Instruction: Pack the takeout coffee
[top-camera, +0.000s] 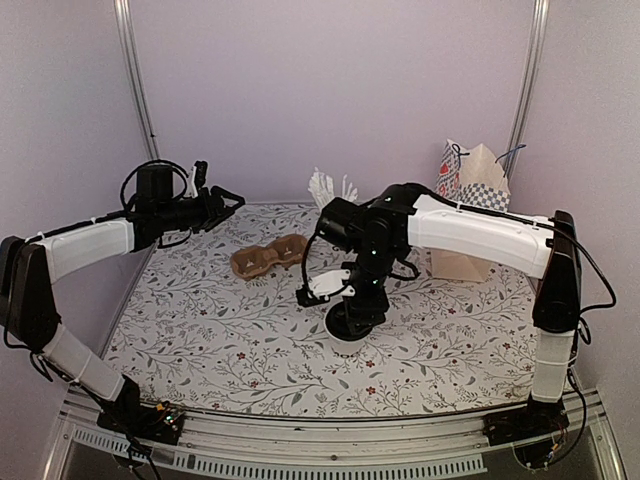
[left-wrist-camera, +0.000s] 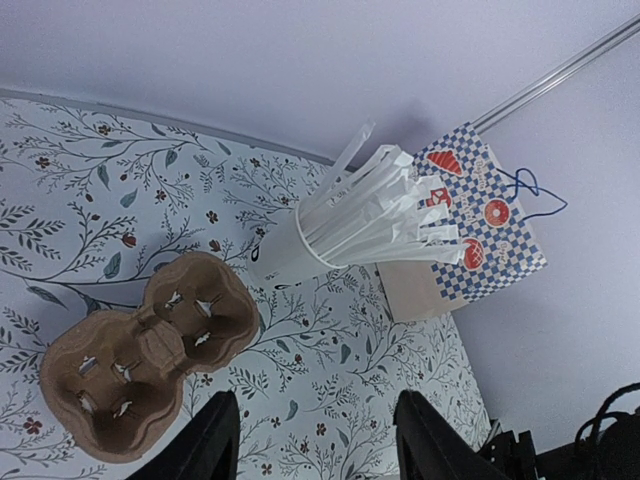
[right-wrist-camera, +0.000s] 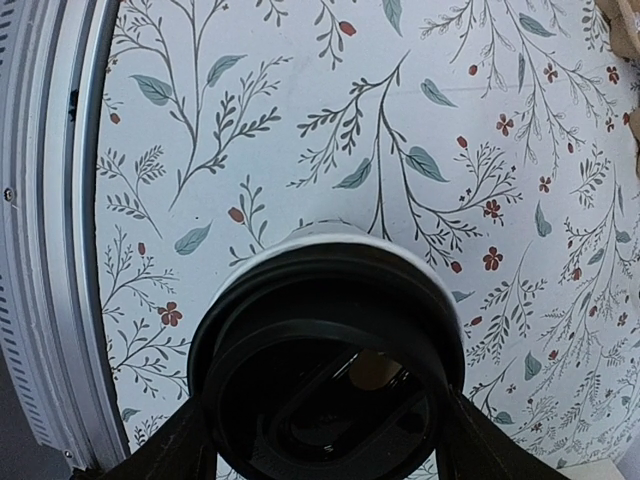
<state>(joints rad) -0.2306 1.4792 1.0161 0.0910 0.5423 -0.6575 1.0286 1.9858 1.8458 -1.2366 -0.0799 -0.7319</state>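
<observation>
Black lid up, the white coffee cup (right-wrist-camera: 330, 330) stands on the flowered table (right-wrist-camera: 300, 120) directly under the right gripper (right-wrist-camera: 325, 455). Its two fingers (right-wrist-camera: 165, 445) press against opposite sides of the lid's rim, clamped on the cup with the jaws wide.

Well off to the other side, the left gripper (left-wrist-camera: 315, 445) hangs above the table with its jaws apart and nothing between them. A brown cup carrier (left-wrist-camera: 140, 365) lies just ahead of it, with a cup of straws (left-wrist-camera: 290, 250) and a checked paper bag (left-wrist-camera: 470, 235) farther on.
</observation>
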